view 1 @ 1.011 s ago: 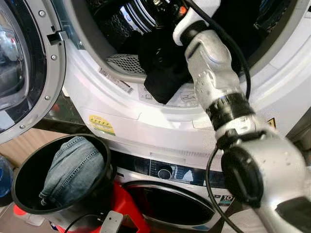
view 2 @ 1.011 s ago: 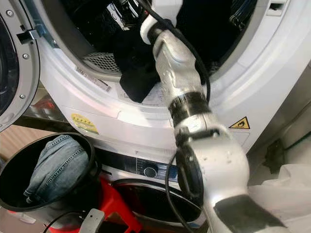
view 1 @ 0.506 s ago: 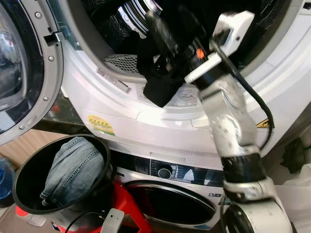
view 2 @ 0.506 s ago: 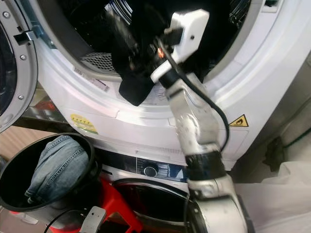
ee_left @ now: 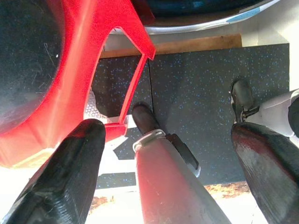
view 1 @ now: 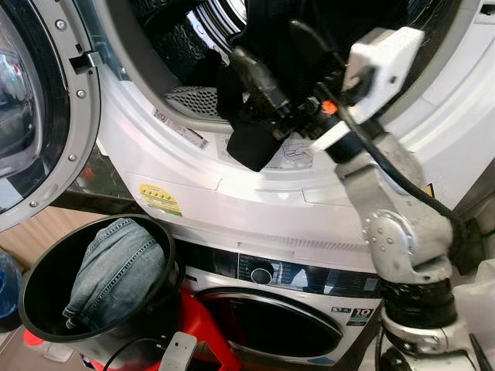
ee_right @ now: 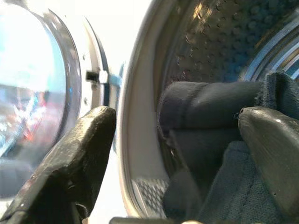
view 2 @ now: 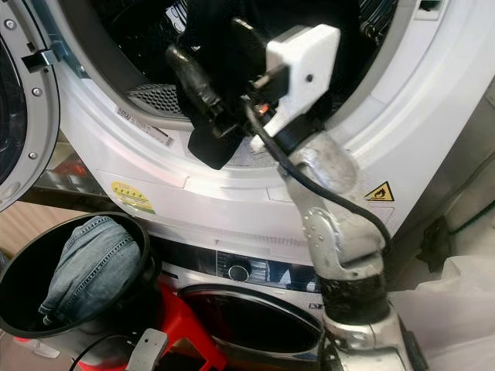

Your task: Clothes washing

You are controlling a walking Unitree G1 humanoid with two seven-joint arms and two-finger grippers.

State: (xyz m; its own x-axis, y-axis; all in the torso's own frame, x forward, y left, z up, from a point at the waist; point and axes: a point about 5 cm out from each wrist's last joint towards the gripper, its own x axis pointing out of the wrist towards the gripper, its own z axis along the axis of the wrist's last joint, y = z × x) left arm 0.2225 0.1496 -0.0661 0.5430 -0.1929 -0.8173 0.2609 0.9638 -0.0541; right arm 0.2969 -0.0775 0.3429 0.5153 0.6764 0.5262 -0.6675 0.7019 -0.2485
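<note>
Below, dark speckled floor mats (ee_left: 210,107).

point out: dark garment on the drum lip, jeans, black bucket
dark garment (view 1: 251,147), left eye view, on the corner hanging over the drum lip
jeans (view 1: 116,270), left eye view, middle of the folded denim
black bucket (view 1: 35,286), left eye view, on the inner wall left of the jeans

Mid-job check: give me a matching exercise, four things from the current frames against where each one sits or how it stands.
Things:
1. dark garment
2. jeans
3. right pincer
4. upper washer door

Places or states:
A. swung open on the robot's left
B. folded in the black basket
C. open, at the drum mouth
D. draped over the drum's lower lip

Pairs: 1-D, 2-B, 3-C, 4-A
</note>
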